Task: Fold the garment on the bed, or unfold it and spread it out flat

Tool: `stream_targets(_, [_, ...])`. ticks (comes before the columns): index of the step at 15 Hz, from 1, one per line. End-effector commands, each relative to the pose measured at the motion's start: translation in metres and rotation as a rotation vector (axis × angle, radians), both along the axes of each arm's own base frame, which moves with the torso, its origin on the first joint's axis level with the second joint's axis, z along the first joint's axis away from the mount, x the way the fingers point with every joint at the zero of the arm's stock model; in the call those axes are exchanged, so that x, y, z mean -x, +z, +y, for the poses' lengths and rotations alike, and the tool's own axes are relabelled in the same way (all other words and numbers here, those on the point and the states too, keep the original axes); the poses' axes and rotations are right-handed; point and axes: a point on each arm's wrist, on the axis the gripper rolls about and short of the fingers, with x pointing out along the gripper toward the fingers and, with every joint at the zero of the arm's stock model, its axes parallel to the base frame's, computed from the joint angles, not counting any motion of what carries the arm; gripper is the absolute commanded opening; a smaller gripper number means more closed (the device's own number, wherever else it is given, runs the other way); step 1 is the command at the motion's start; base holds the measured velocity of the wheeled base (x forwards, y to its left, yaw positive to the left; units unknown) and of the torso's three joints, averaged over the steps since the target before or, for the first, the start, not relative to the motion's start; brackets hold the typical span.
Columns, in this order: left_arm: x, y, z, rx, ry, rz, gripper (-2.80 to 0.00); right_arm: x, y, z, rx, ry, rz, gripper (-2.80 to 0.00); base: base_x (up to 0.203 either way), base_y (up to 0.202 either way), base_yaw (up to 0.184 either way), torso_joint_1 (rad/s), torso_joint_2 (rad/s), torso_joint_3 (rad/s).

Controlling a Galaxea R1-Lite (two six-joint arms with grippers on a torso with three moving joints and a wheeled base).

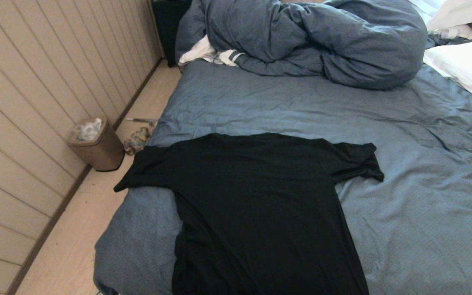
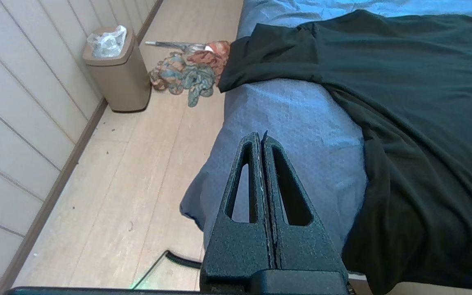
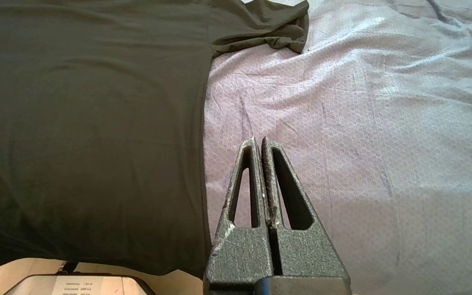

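Note:
The black T-shirt (image 1: 256, 205) lies spread flat on the blue-grey bed (image 1: 424, 213), both sleeves out, its left sleeve reaching over the bed's left edge and its hem hanging over the near edge. No white text shows. My left gripper (image 2: 259, 136) is shut and empty, held above the bed's near left corner beside the shirt (image 2: 416, 123). The right gripper (image 3: 259, 141), shut with nothing in it, hovers over bare sheet just right of the shirt's side seam (image 3: 96, 123). Neither gripper appears in the head view.
A bunched blue-grey duvet (image 1: 314, 41) fills the far end, with a white-and-striped cloth (image 1: 211, 54) beside it and a white pillow (image 1: 465, 69) at far right. On the floor left of the bed stand a tan bin (image 1: 96, 143) and a cloth heap (image 2: 187, 73).

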Motion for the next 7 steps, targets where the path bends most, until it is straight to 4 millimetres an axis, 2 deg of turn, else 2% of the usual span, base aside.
stream_targets(1, [-0.0029,-0.0106,0.0,0.0,0.0,0.036,-2.8,-0.0004,-0.0003,0.0,0.0,-0.001,0.006,-2.8,0.0,0.0,0.0,0.0,0.0,0.0])
stream_targets(7, [-0.0029,-0.0106,0.0,0.0,0.0,0.036,-2.8,-0.0001,-0.0004,0.0,0.001,0.002,0.001,-2.8,0.0,0.0,0.0,0.0,0.0,0.0])
